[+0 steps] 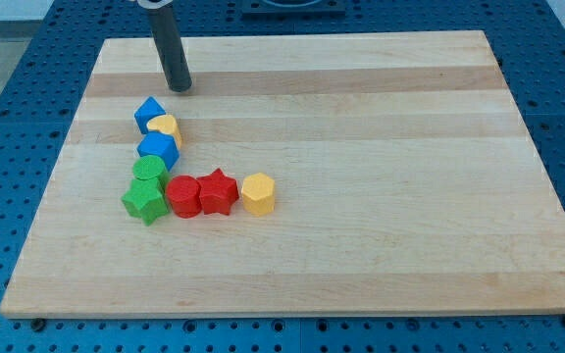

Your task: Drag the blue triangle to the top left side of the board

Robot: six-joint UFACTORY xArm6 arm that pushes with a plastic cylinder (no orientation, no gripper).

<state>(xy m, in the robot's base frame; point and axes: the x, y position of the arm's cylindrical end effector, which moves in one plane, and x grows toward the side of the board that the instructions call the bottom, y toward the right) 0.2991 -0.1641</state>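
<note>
The rod is seen standing near the board's [361,59] top-left corner, and my tip [179,87] is set down on bare wood, just above the blue triangle [148,113] and not touching it. No pincer is carried; the rod ends plain, so nothing is held or clamped.

The blue triangle is found at the top of a crowded column in the left half of the board, nearer the top edge than the bottom. A yellow block [167,127] is pressed against its lower right side, and a blue cube [159,150] sits directly below that. Lower still, a green round block [150,172], a green star [145,201], a red round block [182,195], a red star [218,191] and a yellow hexagon [258,192] are lined toward the middle.

The risk is judged plain: the tip is on the wrong side, so a push from here would drive the triangle down into its neighbours. If the tip is brought round too tightly, the yellow block could be swept along as well, or the triangle spun off the tip.

One corner of the triangle appears to point toward the top edge; no clear long axis can be made out.
</note>
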